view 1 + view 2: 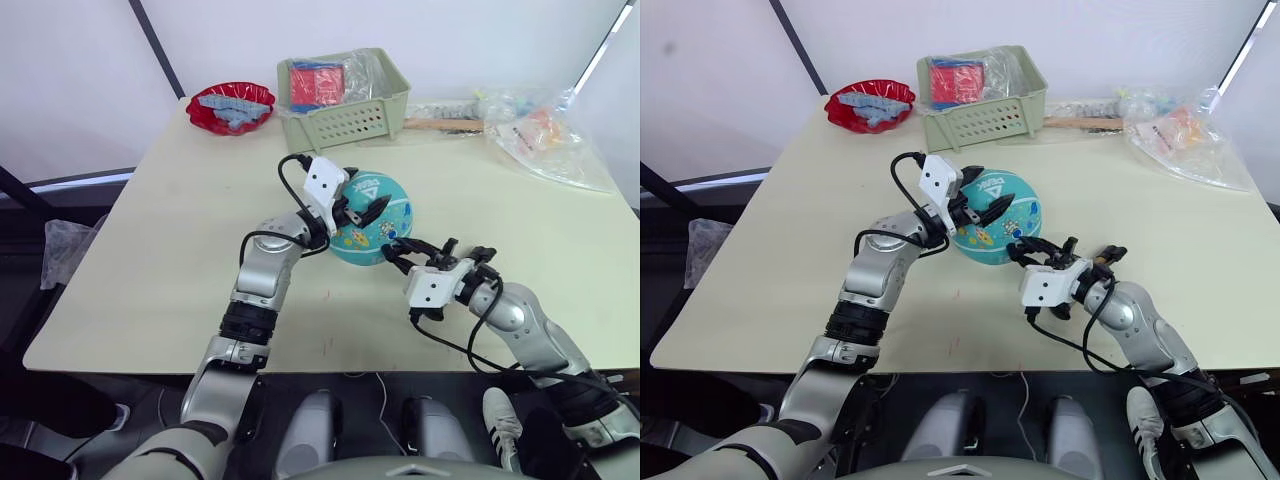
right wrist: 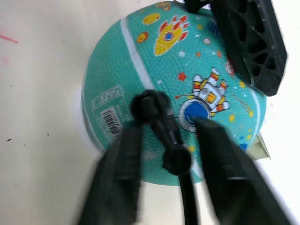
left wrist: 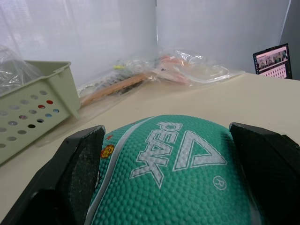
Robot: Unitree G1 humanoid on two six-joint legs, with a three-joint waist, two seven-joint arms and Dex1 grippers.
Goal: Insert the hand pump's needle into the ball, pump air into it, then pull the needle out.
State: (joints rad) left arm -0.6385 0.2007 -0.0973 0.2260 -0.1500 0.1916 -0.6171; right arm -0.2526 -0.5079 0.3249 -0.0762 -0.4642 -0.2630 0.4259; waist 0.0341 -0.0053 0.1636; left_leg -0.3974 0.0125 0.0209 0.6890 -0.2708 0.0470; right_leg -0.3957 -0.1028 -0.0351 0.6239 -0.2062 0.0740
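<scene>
We saw the teal-turquoise rubber ball (image 1: 372, 222) with white seams and cartoon prints sitting mid-table on the pale cream tabletop (image 1: 150, 250). Our left gripper (image 1: 362, 208) was clamped around it, one black finger (image 3: 77, 164) pressed against each side, the white triangle logo facing up between them. Our right gripper (image 2: 164, 140) came in from the near side, its two fingers closed on the black end fitting of the pump's thin black hose (image 2: 159, 119), which touched the ball's skin just beside the white label patch. We could not make out the metal needle itself, nor the gold barrel. Behind the ball stood a pale green perforated plastic basket (image 1: 350, 115), with a red dish (image 1: 230, 105) to its left.
</scene>
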